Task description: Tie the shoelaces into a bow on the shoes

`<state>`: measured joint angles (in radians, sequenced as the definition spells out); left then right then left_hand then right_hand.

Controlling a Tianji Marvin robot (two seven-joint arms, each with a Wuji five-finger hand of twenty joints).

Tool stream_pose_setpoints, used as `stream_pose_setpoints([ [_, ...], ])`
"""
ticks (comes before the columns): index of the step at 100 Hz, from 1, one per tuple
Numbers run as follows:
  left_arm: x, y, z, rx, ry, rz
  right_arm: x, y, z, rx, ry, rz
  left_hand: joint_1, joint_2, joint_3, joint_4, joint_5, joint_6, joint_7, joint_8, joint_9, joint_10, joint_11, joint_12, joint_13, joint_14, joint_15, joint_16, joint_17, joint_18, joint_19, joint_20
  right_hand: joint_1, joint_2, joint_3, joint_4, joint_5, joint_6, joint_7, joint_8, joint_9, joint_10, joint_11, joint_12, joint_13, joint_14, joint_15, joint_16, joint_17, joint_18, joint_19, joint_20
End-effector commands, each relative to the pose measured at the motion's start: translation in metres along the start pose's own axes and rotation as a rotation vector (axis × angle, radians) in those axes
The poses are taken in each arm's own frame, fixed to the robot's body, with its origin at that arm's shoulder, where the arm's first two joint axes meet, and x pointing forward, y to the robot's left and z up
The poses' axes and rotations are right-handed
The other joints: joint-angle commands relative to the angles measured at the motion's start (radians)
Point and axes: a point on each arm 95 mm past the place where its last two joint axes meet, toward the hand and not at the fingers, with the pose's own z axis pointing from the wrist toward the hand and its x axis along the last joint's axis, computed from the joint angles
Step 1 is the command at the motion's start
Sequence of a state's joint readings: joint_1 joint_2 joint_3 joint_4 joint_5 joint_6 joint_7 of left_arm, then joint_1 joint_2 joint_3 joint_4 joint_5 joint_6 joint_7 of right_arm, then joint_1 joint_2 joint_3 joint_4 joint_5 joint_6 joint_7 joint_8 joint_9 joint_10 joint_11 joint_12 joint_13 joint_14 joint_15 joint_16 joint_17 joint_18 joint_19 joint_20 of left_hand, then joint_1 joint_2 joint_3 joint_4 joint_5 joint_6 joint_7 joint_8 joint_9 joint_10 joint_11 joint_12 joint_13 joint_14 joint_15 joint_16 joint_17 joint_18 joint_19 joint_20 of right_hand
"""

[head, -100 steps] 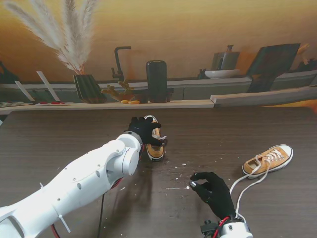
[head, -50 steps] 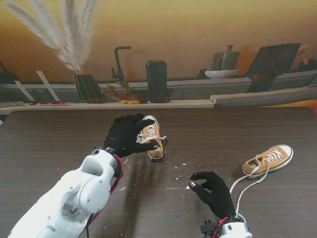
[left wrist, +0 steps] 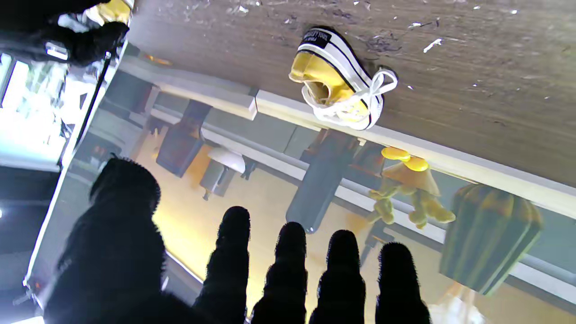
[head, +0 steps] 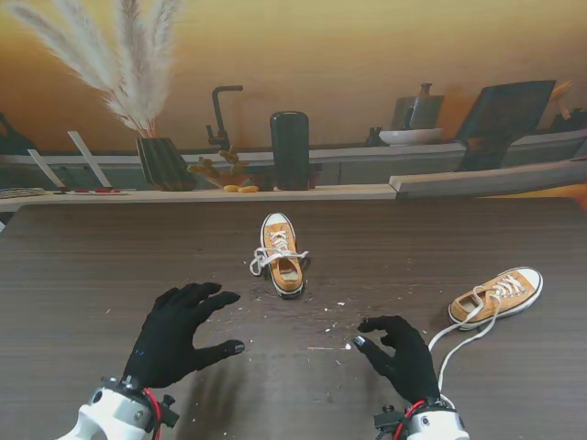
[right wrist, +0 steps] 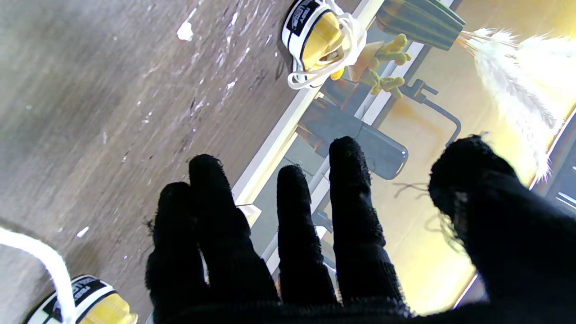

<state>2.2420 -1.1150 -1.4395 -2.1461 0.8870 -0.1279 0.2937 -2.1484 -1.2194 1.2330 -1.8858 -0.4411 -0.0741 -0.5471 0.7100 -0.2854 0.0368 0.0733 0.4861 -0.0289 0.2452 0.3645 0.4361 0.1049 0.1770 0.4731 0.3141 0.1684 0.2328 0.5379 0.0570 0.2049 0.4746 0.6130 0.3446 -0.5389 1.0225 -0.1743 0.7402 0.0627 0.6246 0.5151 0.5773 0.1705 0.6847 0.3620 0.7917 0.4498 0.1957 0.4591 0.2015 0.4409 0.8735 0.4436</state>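
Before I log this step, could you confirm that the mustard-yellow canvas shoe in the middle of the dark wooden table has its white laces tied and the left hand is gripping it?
Not quite. The stand view shows the left hand open and apart from the mustard-yellow canvas shoe, nearer to me, holding nothing. The rest holds: its white laces look tied, on the dark wooden table.

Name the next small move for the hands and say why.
Probably reach the right hand toward the right shoe and pick up its loose lace. That lace trails untied across the table beside the hand, while the middle shoe seems already tied in a bow. Both the right and left hand are open and hold nothing.
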Motion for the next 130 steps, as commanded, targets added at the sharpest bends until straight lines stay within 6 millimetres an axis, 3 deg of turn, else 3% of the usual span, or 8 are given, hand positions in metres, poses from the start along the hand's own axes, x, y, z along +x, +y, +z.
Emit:
stream_pose_setpoints([
  [1, -0.006, 0.011, -0.009, -0.019, -0.02, -0.043, 0.0, -0.002, 0.001, 0.009, 0.002, -0.014, 0.032, 0.014, 0.001, 0.014, 0.029, 0.037, 0.007, 0.013, 0.012, 0.006, 0.006, -0.022, 0.022, -0.002, -0.014, -0.029, 0.009, 0.022, -0.019, -0.001, -0.03, -0.008, -0.032, 0.02, -0.009, -0.023, -0.01, 0.002, 0.002, 0.002, -0.008, -0.009, -0.003, 0.019, -0.013, -0.005, 0.006, -0.024, 0.039, 0.008],
  [26, -0.033, 0.037, -0.028, 0.029, -0.085, -0.094, 0.005, -0.006, -0.002, -0.043, 0.046, -0.167, 0.047, 0.007, 0.014, 0.02, 0.041, 0.038, 0.029, 0.02, 0.034, 0.003, 0.024, -0.016, 0.042, -0.003, 0.002, -0.021, 0.02, 0.028, -0.01, 0.008, -0.036, -0.008, -0.033, 0.02, -0.023, -0.026, -0.011, 0.002, -0.002, -0.001, -0.007, -0.008, -0.001, 0.016, -0.01, -0.007, 0.01, -0.028, 0.042, 0.009],
  [50, -0.056, 0.048, -0.026, 0.016, -0.14, -0.145, 0.012, -0.002, 0.007, -0.111, 0.078, -0.344, 0.064, 0.003, 0.036, 0.025, 0.055, 0.051, 0.049, 0.021, 0.048, 0.015, 0.049, -0.006, 0.043, 0.001, 0.021, -0.013, 0.017, 0.032, 0.006, 0.014, -0.045, -0.008, -0.036, 0.02, -0.037, -0.031, -0.008, 0.001, -0.002, -0.004, -0.009, -0.009, -0.007, 0.006, -0.002, 0.004, 0.001, -0.055, 0.028, -0.004],
  [79, -0.065, 0.053, -0.024, -0.002, -0.155, -0.14, 0.009, 0.045, 0.037, -0.169, 0.035, -0.602, 0.062, 0.008, 0.047, 0.025, 0.06, 0.048, 0.063, 0.019, 0.047, 0.012, 0.059, -0.006, 0.043, 0.002, 0.033, -0.012, 0.014, 0.031, 0.024, 0.016, -0.052, -0.003, -0.049, 0.023, -0.079, -0.042, -0.01, -0.001, -0.035, -0.012, -0.015, -0.01, -0.048, -0.012, -0.008, 0.021, -0.042, -0.106, -0.007, -0.039],
  [130, -0.061, 0.053, -0.029, 0.025, -0.147, -0.173, -0.039, 0.107, 0.083, -0.173, -0.147, -0.981, 0.056, 0.012, 0.059, 0.024, 0.069, 0.048, 0.079, 0.018, 0.056, 0.014, 0.066, -0.007, 0.048, 0.007, 0.045, -0.013, 0.012, 0.038, 0.054, 0.014, -0.064, 0.004, -0.067, 0.029, -0.183, -0.058, -0.007, -0.01, -0.133, -0.027, -0.003, -0.006, -0.132, -0.029, -0.054, -0.013, -0.112, -0.144, -0.031, -0.088],
])
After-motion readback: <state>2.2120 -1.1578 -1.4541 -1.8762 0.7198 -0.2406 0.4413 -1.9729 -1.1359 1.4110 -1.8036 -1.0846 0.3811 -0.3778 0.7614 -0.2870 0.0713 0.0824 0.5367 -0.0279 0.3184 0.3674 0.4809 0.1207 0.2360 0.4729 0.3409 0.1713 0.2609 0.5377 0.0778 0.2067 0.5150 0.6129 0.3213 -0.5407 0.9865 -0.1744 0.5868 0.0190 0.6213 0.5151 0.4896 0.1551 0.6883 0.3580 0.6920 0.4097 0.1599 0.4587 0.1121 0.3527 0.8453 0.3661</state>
